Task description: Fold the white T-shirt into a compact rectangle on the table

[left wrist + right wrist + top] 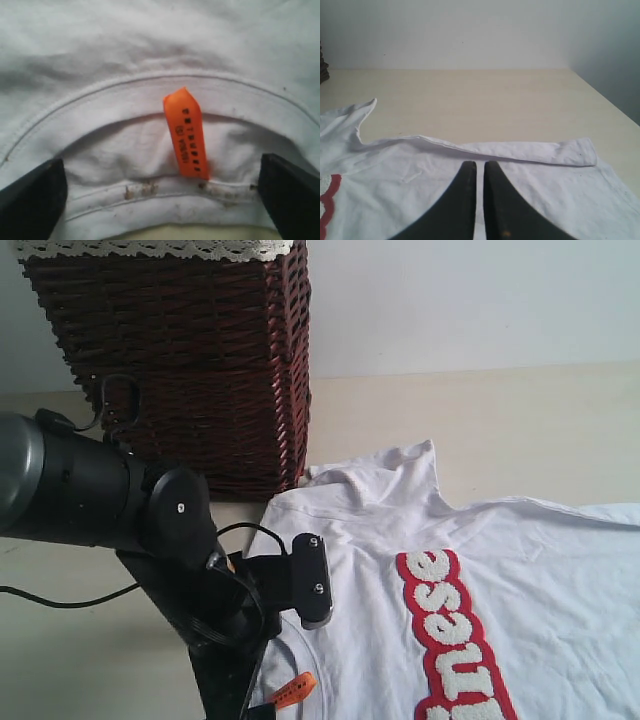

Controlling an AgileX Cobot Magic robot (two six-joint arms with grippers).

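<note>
The white T-shirt [540, 570] lies flat on the table [520, 420], its red-outlined lettering [455, 640] facing up. My left arm [180, 530] hangs over the shirt's neck end. The left gripper [162, 200] is open wide, with its fingers [32, 200] either side of the collar [150, 190] and the orange neck tag [187, 135] between them, gripping nothing. The right gripper [480, 167] is shut, with only a thin slit between its fingers. It hovers high over the shirt cloth [410, 185], some way from a folded-over edge [520, 150]. It is out of the exterior view.
A brown wicker basket [190, 360] with white lace edging stands at the back left, close to the shirt's sleeve [400, 465]. A pale wall [470, 30] rises behind the table. Bare tabletop [485, 100] stretches beyond the shirt, and the table's edge [605, 100] runs along one side.
</note>
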